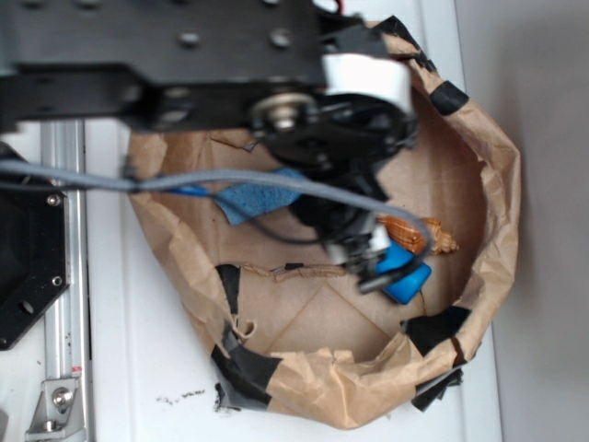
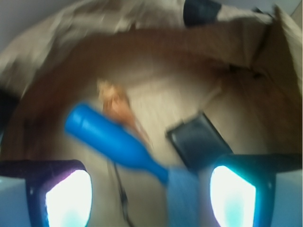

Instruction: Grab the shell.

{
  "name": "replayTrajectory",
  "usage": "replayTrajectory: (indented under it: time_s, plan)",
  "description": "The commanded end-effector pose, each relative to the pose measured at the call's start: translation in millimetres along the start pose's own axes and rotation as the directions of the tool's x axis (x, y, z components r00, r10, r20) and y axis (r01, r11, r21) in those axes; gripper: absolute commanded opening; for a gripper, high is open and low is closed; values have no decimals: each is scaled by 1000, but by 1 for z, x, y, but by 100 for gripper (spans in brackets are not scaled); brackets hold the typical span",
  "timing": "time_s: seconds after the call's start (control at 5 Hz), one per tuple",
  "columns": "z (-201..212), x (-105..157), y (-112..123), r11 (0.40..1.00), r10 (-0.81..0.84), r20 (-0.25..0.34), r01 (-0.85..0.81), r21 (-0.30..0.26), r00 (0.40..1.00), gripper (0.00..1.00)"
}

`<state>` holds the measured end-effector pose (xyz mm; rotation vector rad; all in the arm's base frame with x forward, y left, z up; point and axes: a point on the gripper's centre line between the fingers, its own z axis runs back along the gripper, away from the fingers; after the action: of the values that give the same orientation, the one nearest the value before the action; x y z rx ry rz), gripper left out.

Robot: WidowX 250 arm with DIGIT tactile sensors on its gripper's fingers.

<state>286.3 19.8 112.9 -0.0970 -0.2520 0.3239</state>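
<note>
The shell is orange-brown and ridged, lying inside the brown paper bag at its right side. In the wrist view the shell lies just behind a blue bottle, blurred. My gripper hangs over the bag beside the shell and above the bottle. The gripper is open, its two lit fingertips wide apart with nothing held between them. The arm hides part of the bag floor in the exterior view.
A blue cloth lies on the bag floor at the left; a blue strip shows between my fingers. A dark flat rectangular object rests right of the bottle. Black tape patches the bag rim. A metal rail runs at the left.
</note>
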Motion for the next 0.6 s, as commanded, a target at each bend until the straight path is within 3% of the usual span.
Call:
replayTrajectory:
  time_s: [0.0,0.2,0.4]
  plan:
    - [-38,48,-23,996,70,67,-67,-55,995,100]
    - [-62,49,-53,999,31,26,-30,-36,999,100]
    - [-78,42,-71,998,-37,-35,35,-54,999,100]
